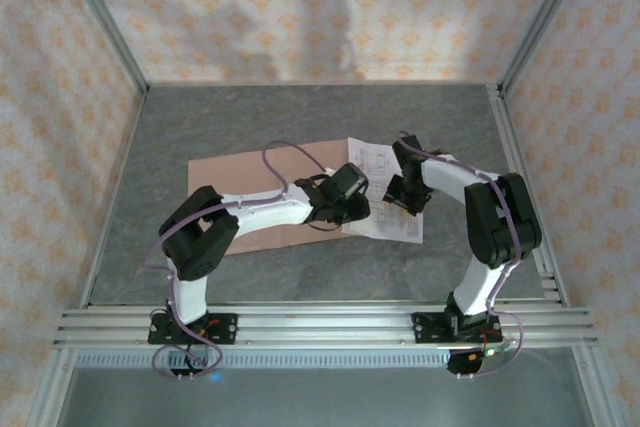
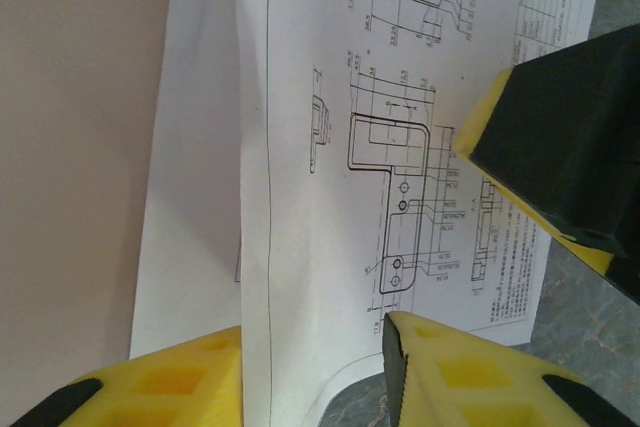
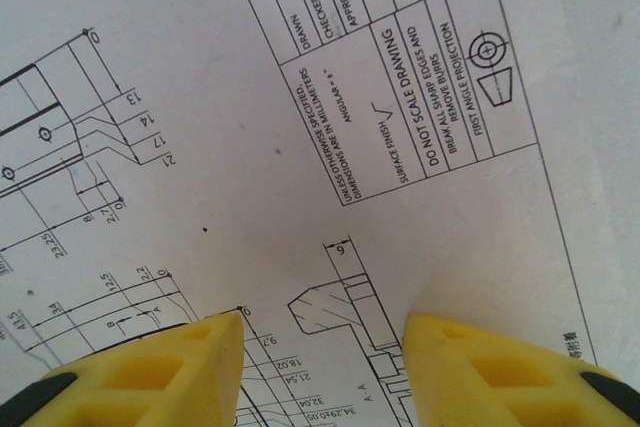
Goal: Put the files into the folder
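Our left gripper (image 2: 312, 332) stands with its yellow fingers apart, low over the files (image 2: 330, 97), white paper sheets printed with black line drawings and small text. The left edge of the top sheet runs through the gap between the two fingers, and nothing is clamped. We cannot tell whether the fingertips touch the paper. A lower sheet shows as a paler strip to the left of that edge. It reaches the folder (image 2: 80, 147), a plain pinkish-brown card cover lying flat, though we cannot tell whether the sheet overlaps it. Our right gripper (image 3: 325, 319) is also spread wide, its fingers on either side of a small section drawing near the title block. It holds nothing, and whether it presses on the sheet is unclear. From the left wrist we see one of its fingers (image 2: 550, 137), black with a yellow rim, over the far right part of the same sheet, close to the left gripper. From above, the files lie just right of the folder on the grey stone-patterned table (image 1: 300, 117), with both arms bent inward over them and covering much of the paper. Aluminium frame rails (image 1: 320, 327) cross the near edge, and patterned walls (image 1: 320, 7) close in the back and sides.
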Available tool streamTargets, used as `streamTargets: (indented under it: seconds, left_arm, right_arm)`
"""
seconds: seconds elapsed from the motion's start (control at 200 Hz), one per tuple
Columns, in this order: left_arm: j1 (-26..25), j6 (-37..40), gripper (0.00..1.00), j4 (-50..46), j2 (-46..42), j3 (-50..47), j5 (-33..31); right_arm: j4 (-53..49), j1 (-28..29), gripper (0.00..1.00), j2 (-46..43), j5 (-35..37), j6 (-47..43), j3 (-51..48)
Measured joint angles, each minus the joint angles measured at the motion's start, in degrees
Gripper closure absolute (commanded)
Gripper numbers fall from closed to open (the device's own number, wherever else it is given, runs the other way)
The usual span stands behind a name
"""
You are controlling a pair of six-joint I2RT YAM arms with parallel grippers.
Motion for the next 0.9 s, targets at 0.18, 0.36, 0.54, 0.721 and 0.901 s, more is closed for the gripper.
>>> streamTargets:
  seconds: [0.18,0.36,0.54,0.721,0.901]
  left_arm:
    - [0.0,0.0,0.73,0.1,1.5,0.0,0.0]
    - [0.0,1.0,1.0,-0.1,1.5,0.1,-0.3]
    - [0.7,0.0,1.0,-0.7,1.1,0.5,1.0]
    - [5.7,-4.2,1.0,-0.4,-4.9,0.1,5.5]
    - [13.6,-11.1,1.0,4.6,-11.7,-1.6,13.0]
  right_arm:
    - [0.0,0.0,0.52,0.0,0.0,0.0,0.0]
    - [0.1,0.0,0.43,0.0,-0.2,0.1,0.0]
    - [0.5,0.2,0.22,-1.9,-1.4,0.0,0.1]
    - [-0.4,-1.3,0.15,-10.0,-4.3,0.7,2.0]
    - [4.2,-6.4,0.15,-14.3,-12.6,3.2,2.8]
